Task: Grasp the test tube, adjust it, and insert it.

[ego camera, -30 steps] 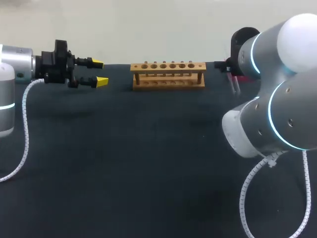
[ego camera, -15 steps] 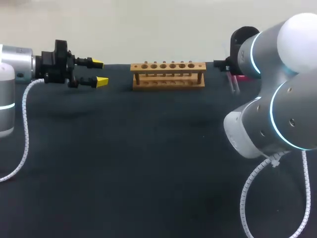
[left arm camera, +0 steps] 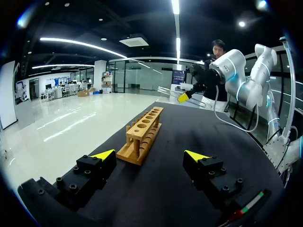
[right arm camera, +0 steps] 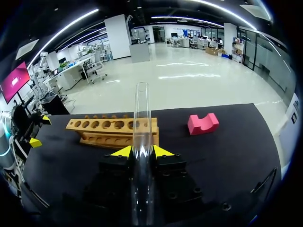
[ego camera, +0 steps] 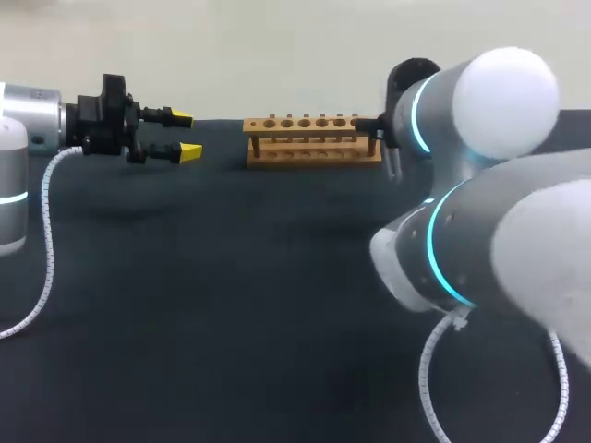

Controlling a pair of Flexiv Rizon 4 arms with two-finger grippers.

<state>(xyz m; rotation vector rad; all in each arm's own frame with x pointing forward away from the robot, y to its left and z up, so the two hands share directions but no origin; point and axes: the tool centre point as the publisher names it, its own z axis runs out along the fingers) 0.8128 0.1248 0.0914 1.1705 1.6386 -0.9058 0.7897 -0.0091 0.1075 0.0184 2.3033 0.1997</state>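
The right hand (right arm camera: 141, 152) is grasping the test tube (right arm camera: 141, 109), probably adjusting it, next needing alignment over 1 hole of the wooden rack (right arm camera: 112, 130).

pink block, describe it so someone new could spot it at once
On the dark table, find the wooden rack ahead of the right gripper. The pink block lies apart, off the rack's end. It is the only pink thing, notched on top.

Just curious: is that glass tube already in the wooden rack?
Out: the right claw holds the test tube, apart from the rack.
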